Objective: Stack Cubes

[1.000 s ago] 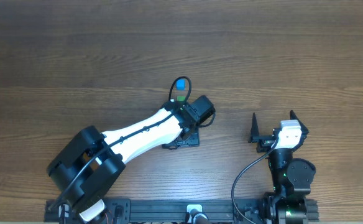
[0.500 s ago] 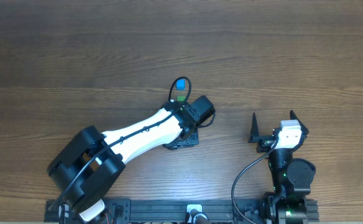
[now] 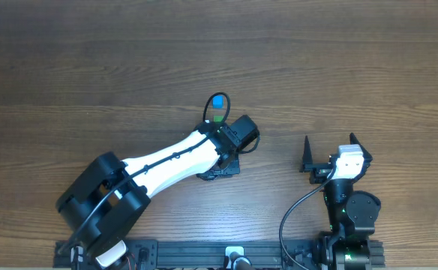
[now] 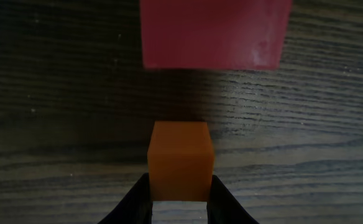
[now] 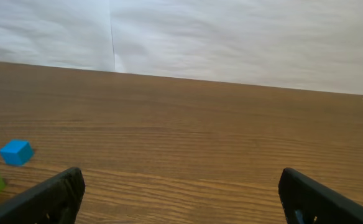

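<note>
With the arms placed as half a second ago, the top view shows the left arm reaching to the middle, a blue cube [image 3: 217, 102] near a green cube [image 3: 216, 117] by its wrist. The right gripper [image 3: 329, 154] is parked well apart.

Left wrist view: the left gripper [image 4: 180, 190] is clamped on a matte orange cube [image 4: 180, 160], its edges square to the fingers, with a red cube [image 4: 215, 32] just beyond.

Right wrist view: its jaws are spread wide

The left gripper [image 4: 180, 208], at the middle of the table [image 3: 129, 60], pinches a first cube [image 4: 180, 160], with a second cube [image 4: 215, 31] on the table just ahead. Past that arm lie a third cube [image 3: 216, 117] and, close behind it, a fourth cube [image 3: 217, 102]. The right gripper [image 3: 330, 150] stands well to their right.
</note>
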